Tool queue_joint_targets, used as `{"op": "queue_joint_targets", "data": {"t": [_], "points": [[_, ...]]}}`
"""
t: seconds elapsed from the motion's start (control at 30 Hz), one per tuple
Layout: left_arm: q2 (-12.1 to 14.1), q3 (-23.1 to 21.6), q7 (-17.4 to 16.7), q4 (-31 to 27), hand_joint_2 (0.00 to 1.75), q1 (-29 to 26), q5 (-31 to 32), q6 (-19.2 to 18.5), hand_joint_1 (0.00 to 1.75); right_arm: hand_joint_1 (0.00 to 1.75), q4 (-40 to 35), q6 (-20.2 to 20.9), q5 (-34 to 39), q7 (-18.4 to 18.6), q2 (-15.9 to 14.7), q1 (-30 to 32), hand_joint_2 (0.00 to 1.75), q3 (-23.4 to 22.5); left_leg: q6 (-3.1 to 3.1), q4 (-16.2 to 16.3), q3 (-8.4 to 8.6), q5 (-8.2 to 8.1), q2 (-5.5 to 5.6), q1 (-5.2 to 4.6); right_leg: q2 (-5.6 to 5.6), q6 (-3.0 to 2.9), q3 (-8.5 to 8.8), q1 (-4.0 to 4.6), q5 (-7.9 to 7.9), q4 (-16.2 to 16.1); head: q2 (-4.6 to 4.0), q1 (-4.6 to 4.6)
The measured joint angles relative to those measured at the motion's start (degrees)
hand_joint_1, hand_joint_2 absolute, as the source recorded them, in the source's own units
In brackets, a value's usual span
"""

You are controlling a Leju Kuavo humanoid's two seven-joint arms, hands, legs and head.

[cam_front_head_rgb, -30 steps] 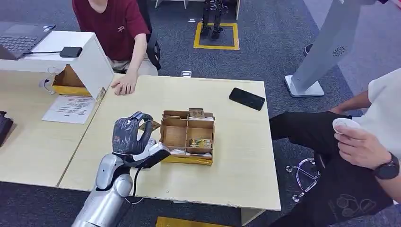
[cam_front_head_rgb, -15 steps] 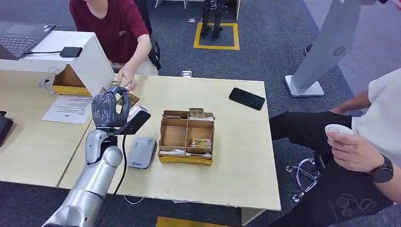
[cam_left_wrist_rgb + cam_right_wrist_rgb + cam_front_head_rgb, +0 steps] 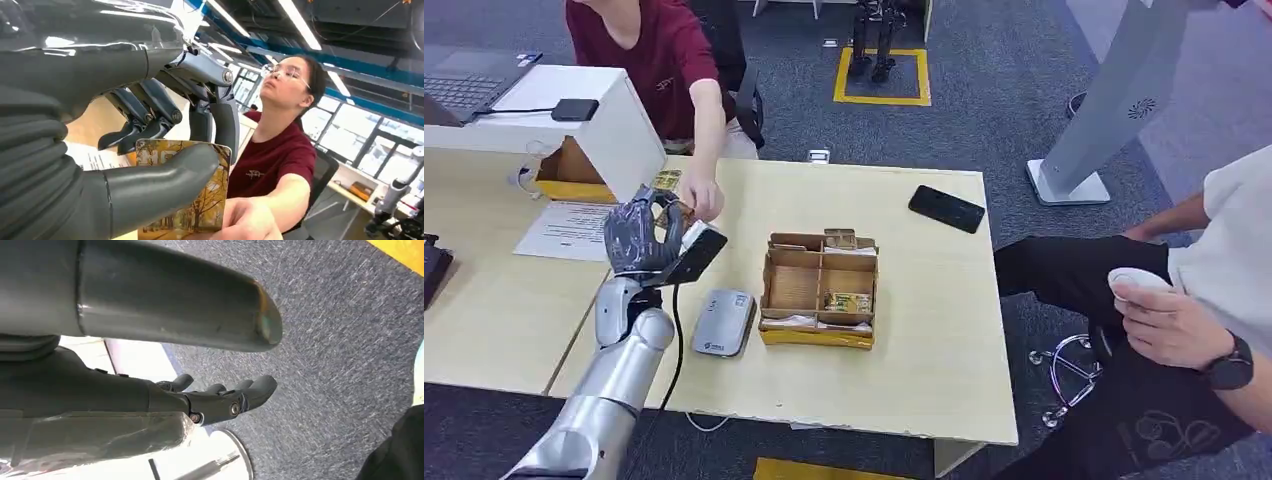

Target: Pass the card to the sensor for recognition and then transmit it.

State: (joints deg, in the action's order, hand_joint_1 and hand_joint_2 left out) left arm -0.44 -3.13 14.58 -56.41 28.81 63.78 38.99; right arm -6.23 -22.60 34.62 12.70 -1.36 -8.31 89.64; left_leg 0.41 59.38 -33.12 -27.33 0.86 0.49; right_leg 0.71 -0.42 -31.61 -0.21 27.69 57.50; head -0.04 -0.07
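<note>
My left hand (image 3: 639,238) is raised over the table's left side and holds a golden card (image 3: 196,200) printed with trees, pinched under the thumb (image 3: 160,184). In the head view the card (image 3: 670,187) points toward a person in a red shirt (image 3: 659,55). That person's hand (image 3: 700,199) reaches in, and its fingers (image 3: 250,222) touch the card's far edge. The grey card sensor (image 3: 724,322) lies flat on the table, nearer to me than my left hand. My right hand (image 3: 220,399) hangs over grey carpet with fingers apart and nothing in it.
A cardboard box (image 3: 819,290) with compartments and a few cards stands right of the sensor. A black phone (image 3: 946,208) lies at the table's far right. A white box (image 3: 574,120) and a paper sheet (image 3: 574,230) are at the left. A seated person (image 3: 1194,310) is close on the right.
My left hand has lifted from beside the cardboard box and carried the card left and away from me, uncovering the sensor. The person's hand has come off the table and reached the card.
</note>
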Motion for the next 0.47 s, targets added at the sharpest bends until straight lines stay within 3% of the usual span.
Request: {"op": "queue_joint_targets", "data": {"t": [0.3,0.33,0.47], "points": [[0.1,0.8,0.0,1.5,1.75,0.2,0.8,0.5,1.75,0.00,0.0,0.0,-0.2,0.1,0.0,0.0,0.00,0.0,0.00,0.0,-0.02,0.00,-0.02,0.00,0.02,0.00,-0.01,0.00,0.00,0.0,0.00,0.00],[0.1,0.9,0.0,1.6,1.75,0.2,0.8,0.5,0.02,0.00,0.0,0.0,-0.3,0.1,0.0,0.0,0.00,0.0,0.00,0.0,-0.02,0.00,-0.02,0.00,0.02,0.00,-0.01,0.00,0.00,0.0,0.00,0.00],[0.1,1.1,0.0,1.9,1.75,0.2,1.7,0.6,0.00,0.00,0.0,0.0,-0.4,0.1,0.0,0.0,0.00,0.0,0.00,0.0,-0.04,0.00,-0.01,0.00,0.01,0.00,-0.02,0.00,0.00,0.0,0.00,0.00]]}}
